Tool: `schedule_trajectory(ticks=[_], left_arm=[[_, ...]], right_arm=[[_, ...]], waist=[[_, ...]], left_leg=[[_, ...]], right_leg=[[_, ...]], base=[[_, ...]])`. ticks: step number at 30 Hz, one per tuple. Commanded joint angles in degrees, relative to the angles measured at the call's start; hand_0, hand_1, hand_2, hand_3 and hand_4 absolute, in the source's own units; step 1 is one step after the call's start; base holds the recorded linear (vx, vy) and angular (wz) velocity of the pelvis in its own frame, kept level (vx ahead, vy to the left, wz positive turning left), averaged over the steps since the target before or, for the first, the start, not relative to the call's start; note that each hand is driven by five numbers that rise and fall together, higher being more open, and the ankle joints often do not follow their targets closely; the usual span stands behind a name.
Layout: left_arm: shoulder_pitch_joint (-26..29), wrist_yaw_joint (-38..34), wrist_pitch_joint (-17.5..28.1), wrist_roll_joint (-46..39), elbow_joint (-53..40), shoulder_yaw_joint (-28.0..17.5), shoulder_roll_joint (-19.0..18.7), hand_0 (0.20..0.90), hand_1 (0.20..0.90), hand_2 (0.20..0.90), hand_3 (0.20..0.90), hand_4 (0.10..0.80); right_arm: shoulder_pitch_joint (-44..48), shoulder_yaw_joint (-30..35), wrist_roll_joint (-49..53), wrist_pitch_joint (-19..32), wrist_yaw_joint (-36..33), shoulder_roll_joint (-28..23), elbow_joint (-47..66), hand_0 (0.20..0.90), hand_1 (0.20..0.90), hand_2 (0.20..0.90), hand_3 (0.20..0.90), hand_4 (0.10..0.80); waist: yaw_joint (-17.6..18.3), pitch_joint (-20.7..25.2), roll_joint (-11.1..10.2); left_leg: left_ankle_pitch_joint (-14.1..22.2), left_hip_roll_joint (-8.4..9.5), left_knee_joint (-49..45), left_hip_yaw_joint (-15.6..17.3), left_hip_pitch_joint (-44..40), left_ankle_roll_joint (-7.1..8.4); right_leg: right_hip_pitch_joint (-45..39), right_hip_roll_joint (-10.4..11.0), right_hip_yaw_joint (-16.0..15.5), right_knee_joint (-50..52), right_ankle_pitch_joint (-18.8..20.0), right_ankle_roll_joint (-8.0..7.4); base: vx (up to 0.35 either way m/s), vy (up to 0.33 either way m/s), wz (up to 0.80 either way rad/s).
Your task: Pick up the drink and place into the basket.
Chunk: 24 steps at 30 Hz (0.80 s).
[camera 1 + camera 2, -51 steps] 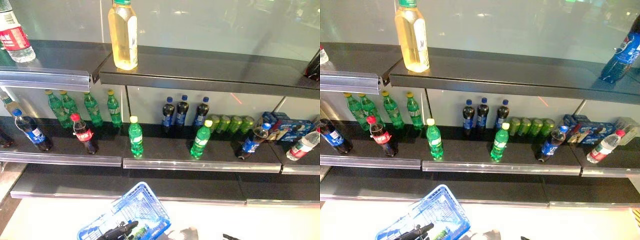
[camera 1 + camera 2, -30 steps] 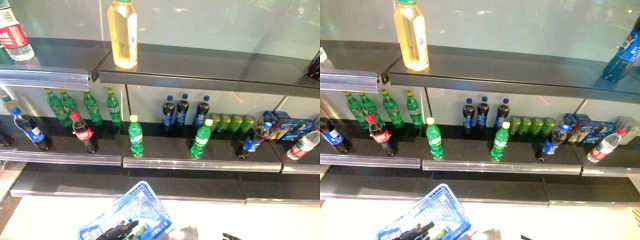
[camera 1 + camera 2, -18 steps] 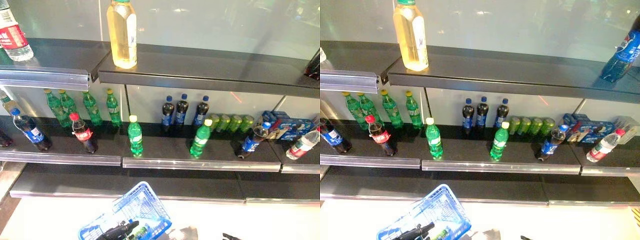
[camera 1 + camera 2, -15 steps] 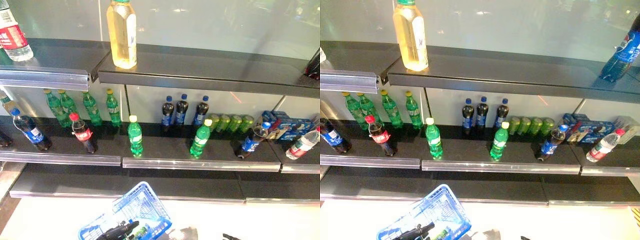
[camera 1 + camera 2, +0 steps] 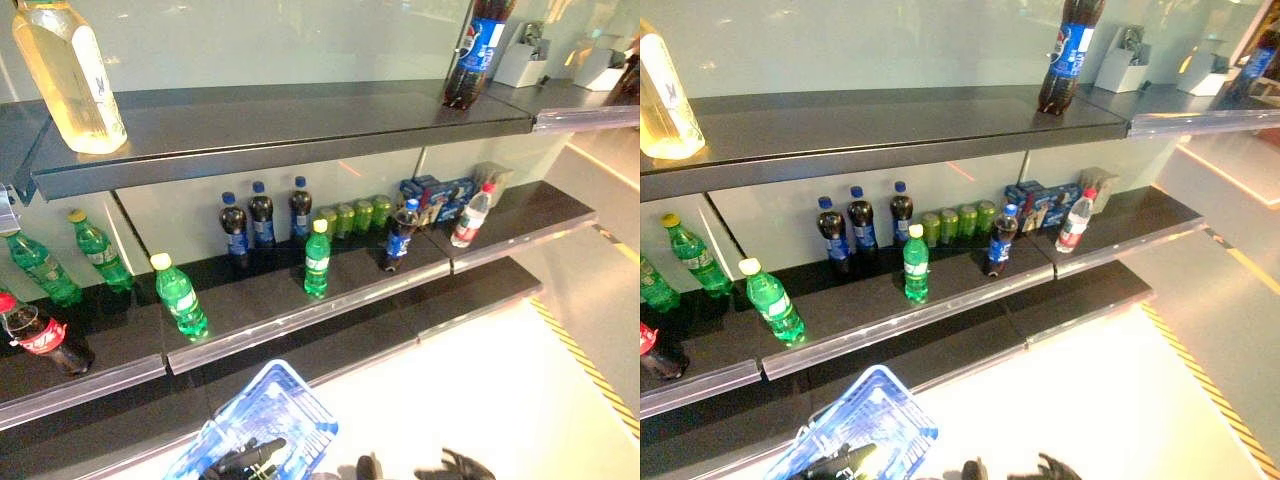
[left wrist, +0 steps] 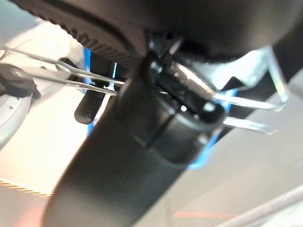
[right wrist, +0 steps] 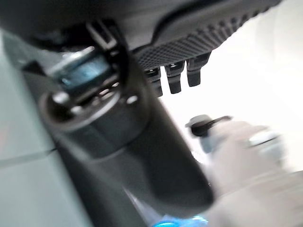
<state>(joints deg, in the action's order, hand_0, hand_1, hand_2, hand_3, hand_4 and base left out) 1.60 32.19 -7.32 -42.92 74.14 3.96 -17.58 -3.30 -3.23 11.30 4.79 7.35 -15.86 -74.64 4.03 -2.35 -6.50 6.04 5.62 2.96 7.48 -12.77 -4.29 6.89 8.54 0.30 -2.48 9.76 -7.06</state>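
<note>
1. Left eye view: the blue basket point(image 5: 262, 425) sits at 6 o'clock; the left robot hand point(image 5: 243, 458) curls round its handle. A green drink point(image 5: 317, 260) stands on the middle shelf point(image 5: 300, 305).
2. Right eye view: the right robot hand point(image 5: 1052, 468) shows at 6 o'clock.
3. Right wrist view: its fingers point(image 7: 174, 78) hang relaxed, holding nothing.

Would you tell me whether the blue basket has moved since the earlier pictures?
Yes: the left hand has moved, and the basket with it; the blue basket hangs from the left hand.
</note>
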Motion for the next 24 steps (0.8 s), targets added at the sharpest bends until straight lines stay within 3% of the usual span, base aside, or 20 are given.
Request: schedule_trajectory(ticks=[1, 2, 9, 11, 12, 13, 16, 18, 21, 24], left_arm=[[1.7, 4.8, -1.1, -1.0, -2.0, -2.9, 0.5, 0.3, 0.3, 0.3, 0.2, 0.1], [1.3, 5.8, -1.0, 0.6, -2.4, -3.1, -0.2, 0.3, 0.3, 0.3, 0.2, 0.1], [0.4, 7.6, -0.3, 2.2, -3.2, -3.5, -1.5, 0.3, 0.3, 0.3, 0.2, 0.1], [0.7, 7.0, -0.4, 1.4, -3.2, -3.5, -1.2, 0.3, 0.3, 0.3, 0.2, 0.1], [0.6, 6.8, -0.4, 1.0, -3.2, -3.6, -1.1, 0.3, 0.3, 0.3, 0.2, 0.1], [0.5, 6.3, -0.5, 0.2, -3.0, -3.9, -1.1, 0.3, 0.3, 0.3, 0.2, 0.1], [0.1, 5.8, -0.3, 0.2, -2.9, -4.7, -1.0, 0.3, 0.3, 0.3, 0.2, 0.1], [-0.1, 6.1, 0.2, -0.3, -2.6, -5.9, -1.3, 0.3, 0.3, 0.3, 0.2, 0.1], [0.4, 5.5, 0.6, -1.1, -2.8, -6.3, -1.0, 0.3, 0.3, 0.3, 0.2, 0.1], [1.0, 6.1, 0.8, -0.1, -3.4, -5.7, -0.3, 0.3, 0.3, 0.3, 0.2, 0.1]], right_arm=[[2.3, 0.6, -2.1, 2.7, 0.8, -3.5, 0.2, 0.9, 0.9, 0.9, 0.9, 0.8], [1.5, 1.3, -1.6, 3.1, 0.8, -3.2, 0.0, 0.9, 0.9, 0.9, 0.9, 0.8], [0.7, 3.6, 0.0, 5.2, 2.2, -3.6, -1.0, 0.9, 0.9, 0.9, 0.9, 0.8], [1.3, 3.2, -0.3, 5.1, 2.7, -3.5, -1.3, 0.9, 0.9, 0.9, 0.9, 0.8], [1.5, 3.1, -1.1, 5.0, 3.0, -3.4, -1.4, 0.9, 0.9, 0.9, 0.9, 0.8], [2.0, 2.8, -2.0, 5.0, 2.9, -3.0, -1.6, 0.9, 0.9, 0.9, 0.9, 0.8], [2.7, 2.2, -3.1, 4.2, 2.7, -2.0, -1.6, 0.9, 0.9, 0.9, 0.9, 0.8], [2.8, 1.2, -3.6, 4.3, 2.6, -1.3, -1.3, 0.9, 0.9, 0.9, 0.9, 0.8], [2.9, 0.2, -3.4, 3.9, 2.5, -0.9, -0.7, 0.9, 0.9, 0.9, 0.9, 0.8], [2.9, -0.4, -2.5, 4.0, 2.1, -0.8, -0.5, 0.9, 0.9, 0.9, 0.9, 0.8]], waist=[[0.8, -4.2, 3.6], [0.6, -5.1, 3.4], [0.5, -4.2, 3.9], [0.1, -3.1, 4.0], [-0.1, -2.7, 4.1], [-0.7, -2.0, 3.9], [-1.5, -1.0, 3.5], [-1.6, -0.7, 3.1], [-1.1, -0.8, 2.6], [-0.4, -1.1, 2.6]], left_leg=[[-0.4, -1.09, -1.4, 2.2, 3.8, 4.64], [-0.8, -2.24, -1.4, 4.8, 3.2, 5.13], [-3.5, -5.85, 2.0, 13.7, 3.2, 4.63], [-3.8, -7.08, 2.0, 16.6, 4.0, 5.02], [-3.0, -7.62, 2.0, 17.1, 3.7, 5.54], [-3.5, -8.54, 2.0, 19.6, 3.8, 6.14], [-4.9, -10.21, 2.0, 23.4, 3.7, 7.11], [-5.7, -11.41, 2.0, 26.6, 3.0, 7.53], [-6.9, -13.22, 2.0, 28.7, 2.9, 8.13], [-8.0, -14.56, 2.0, 28.8, 3.4, 8.65]], right_leg=[[-0.5, -0.1, -9.4, 2.2, 3.4, -5.73], [0.8, 1.5, -13.1, 4.7, 4.3, -6.04], [-3.0, 5.4, -16.6, 11.2, 2.0, -5.34], [-5.8, 6.7, -18.6, 11.1, 0.9, -5.05], [-7.8, 7.1, -19.5, 10.6, -0.5, -5.77], [-10.6, 7.3, -22.4, 7.8, -1.7, -5.67], [-13.7, 5.9, -26.8, 3.6, -3.7, -5.19], [-14.5, 3.7, -29.0, 0.5, -4.9, -4.75], [-14.4, 1.5, -29.4, -0.4, -5.9, -3.22], [-13.9, 0.3, -28.4, 0.2, -6.9, -2.1]], base=[[-0.195, -0.008, -1.26], [-0.234, -0.009, -1.59], [-0.244, -0.055, -1.08], [-0.159, -0.179, -0.84], [-0.121, -0.244, -1.25], [-0.086, -0.258, -1.46], [-0.121, -0.325, -1.83], [-0.143, -0.495, -1.04], [-0.099, -0.431, -1.18], [-0.06, -0.304, -0.75]])
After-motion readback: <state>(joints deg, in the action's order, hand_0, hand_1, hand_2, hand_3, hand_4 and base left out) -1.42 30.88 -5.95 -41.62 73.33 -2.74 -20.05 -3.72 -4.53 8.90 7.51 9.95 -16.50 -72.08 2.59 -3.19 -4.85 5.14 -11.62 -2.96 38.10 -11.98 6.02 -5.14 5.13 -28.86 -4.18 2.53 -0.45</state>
